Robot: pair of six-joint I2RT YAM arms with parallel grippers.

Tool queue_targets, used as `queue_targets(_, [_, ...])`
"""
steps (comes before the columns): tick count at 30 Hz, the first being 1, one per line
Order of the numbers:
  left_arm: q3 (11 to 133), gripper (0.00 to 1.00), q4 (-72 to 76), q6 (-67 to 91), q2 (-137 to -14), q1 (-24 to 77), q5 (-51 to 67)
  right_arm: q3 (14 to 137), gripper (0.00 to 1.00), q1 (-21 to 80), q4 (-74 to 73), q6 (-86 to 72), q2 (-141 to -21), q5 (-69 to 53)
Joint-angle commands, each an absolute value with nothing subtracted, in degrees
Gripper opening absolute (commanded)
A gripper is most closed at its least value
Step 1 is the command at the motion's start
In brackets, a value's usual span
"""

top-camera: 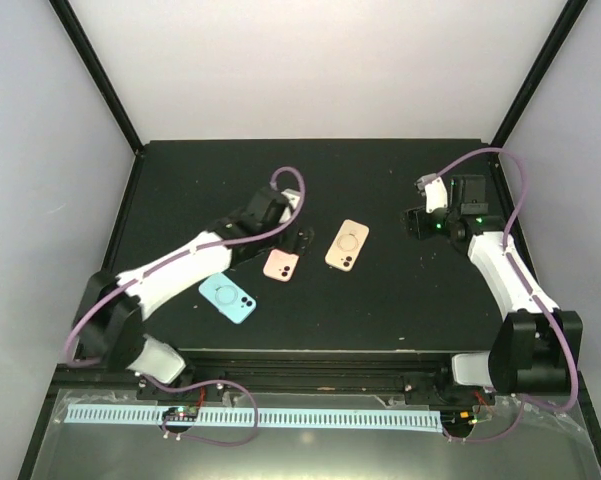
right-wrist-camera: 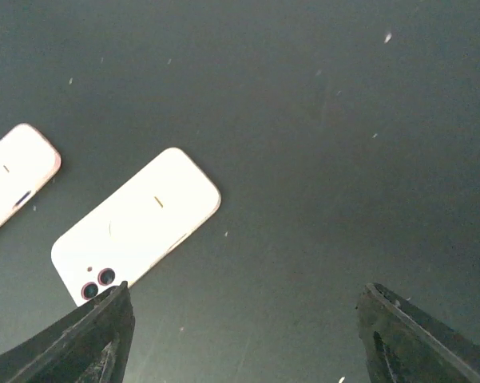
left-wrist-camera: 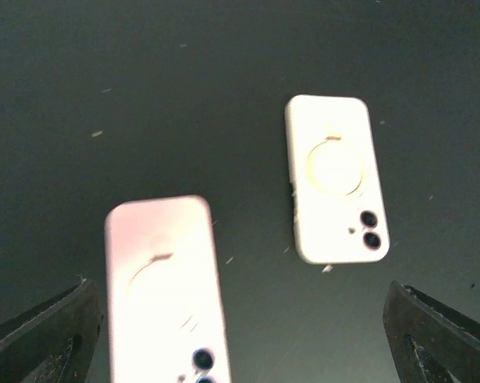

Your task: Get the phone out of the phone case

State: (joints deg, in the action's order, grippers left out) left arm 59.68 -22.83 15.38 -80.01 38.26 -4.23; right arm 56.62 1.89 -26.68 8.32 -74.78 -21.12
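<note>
Jaws of the left gripper stand wide apart and grip nothing, hanging over the pink phone case, which lies flat, back up, nearer the left-hand finger. The peach phone case lies beside it, apart from it and also back up. The right gripper is likewise spread and empty, off to the right of the peach case. A blue phone case lies nearest the arm bases, just beside the left arm. All three rest on a matte black table flecked with dust, enclosed by plain white walls and black corner posts. Glare washes the cases almost white in both wrist views. The pink case runs off the bottom of the left wrist view. From the backs alone, I cannot tell whether a phone sits inside any case.
</note>
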Motion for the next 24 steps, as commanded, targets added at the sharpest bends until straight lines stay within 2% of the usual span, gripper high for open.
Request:
queue_targets(1, [70.4, 0.98, -22.4, 17.9, -92.6, 39.8, 1.6, 58.5, 0.77, 1.4, -29.7, 11.7, -76.8, -26.0])
queue_targets(7, [86.1, 0.99, -23.2, 21.1, -111.2, 40.7, 7.9, 57.5, 0.77, 1.2, -31.1, 13.0, -77.4, -28.6])
queue_targets(14, [98.3, 0.99, -24.2, 24.6, -124.8, 41.6, 14.9, 57.5, 0.78, 1.0, -32.1, 13.8, -77.4, -30.7])
queue_targets(19, [99.5, 0.99, -26.1, 25.8, -127.2, 43.5, 14.7, 57.8, 0.78, 1.0, -32.6, 14.2, -77.9, -31.5])
queue_targets(24, [95.2, 0.99, -27.1, 26.2, -125.1, 45.2, 13.6, 57.8, 0.78, 1.0, -32.8, 14.4, -77.8, -31.9])
